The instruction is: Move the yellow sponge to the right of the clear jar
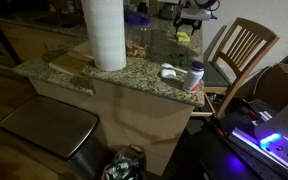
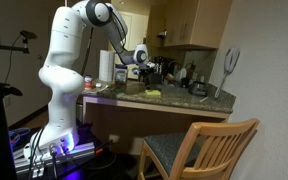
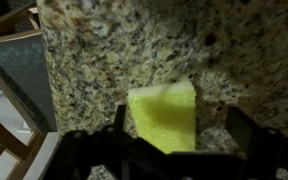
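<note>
Your wrist view gives what neither outside camera can: the gripper (image 3: 179,120) hangs over the yellow sponge (image 3: 164,115) with its dark, blurred fingers (image 3: 119,128) spread apart, one close to the sponge's left edge and the other well clear on the right, and nothing between them is held. From there the sponge is a flat yellow-green block with a finely pitted top. It lies slightly askew on the speckled granite counter (image 3: 94,60), and its near end is hidden behind the gripper body. The wooden chair (image 3: 4,60) shows past the counter's left edge. In an exterior view a white bottle (image 1: 195,77) with a red label stands at the near corner, its writing too small to read. Farther back the sponge is only a small yellow patch under the arm, apart from the clear jar (image 1: 137,46) with its brownish contents, which stands just beside the tall paper-towel roll (image 1: 104,35).
</note>
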Robot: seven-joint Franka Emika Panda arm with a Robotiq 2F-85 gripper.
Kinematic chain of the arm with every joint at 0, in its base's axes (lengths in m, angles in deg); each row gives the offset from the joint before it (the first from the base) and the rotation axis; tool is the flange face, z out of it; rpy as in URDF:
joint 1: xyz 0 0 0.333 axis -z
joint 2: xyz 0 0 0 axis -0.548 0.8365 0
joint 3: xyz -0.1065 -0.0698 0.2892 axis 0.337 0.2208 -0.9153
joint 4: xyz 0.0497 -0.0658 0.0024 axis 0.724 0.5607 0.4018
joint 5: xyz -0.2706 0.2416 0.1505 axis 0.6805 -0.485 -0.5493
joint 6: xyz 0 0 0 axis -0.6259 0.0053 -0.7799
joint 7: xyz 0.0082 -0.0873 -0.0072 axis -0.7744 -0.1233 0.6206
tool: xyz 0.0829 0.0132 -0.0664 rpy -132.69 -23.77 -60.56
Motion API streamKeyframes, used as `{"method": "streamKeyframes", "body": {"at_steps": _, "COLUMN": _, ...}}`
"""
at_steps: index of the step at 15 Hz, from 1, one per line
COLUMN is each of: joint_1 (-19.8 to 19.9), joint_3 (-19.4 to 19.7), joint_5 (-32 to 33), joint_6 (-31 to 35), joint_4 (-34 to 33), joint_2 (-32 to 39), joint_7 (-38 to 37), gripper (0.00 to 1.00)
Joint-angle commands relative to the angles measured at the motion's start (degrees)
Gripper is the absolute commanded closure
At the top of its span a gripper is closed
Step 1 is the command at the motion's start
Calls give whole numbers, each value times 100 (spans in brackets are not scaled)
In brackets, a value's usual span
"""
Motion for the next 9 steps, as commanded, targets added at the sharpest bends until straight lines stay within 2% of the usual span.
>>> {"method": "streamKeyframes", "body": {"at_steps": 1, "joint_1": 212, "joint_3": -55, "joint_5": 11, "joint_6": 86, "joint_4": -86, "joint_2": 211, "joint_7": 9, "gripper": 0}}
{"method": "streamKeyframes", "body": {"at_steps": 3, "joint_1": 277, "joint_3": 55, "joint_5": 209, "joint_6": 152, "joint_4": -131, "joint_2": 380, "joint_7": -102, "gripper": 0}}
{"method": "streamKeyframes", "body": {"at_steps": 5, "joint_1": 365, "joint_3": 109, "joint_5": 147, "joint_6": 339, "joint_4": -159, "joint_2": 537, "joint_7": -24, "gripper": 0}}
{"method": "streamKeyframes", "body": {"at_steps": 9, "joint_1": 445, "joint_3": 128, "joint_5": -133, "joint_6": 1082, "joint_4": -194, "joint_2": 799, "joint_7": 150, "gripper": 0}}
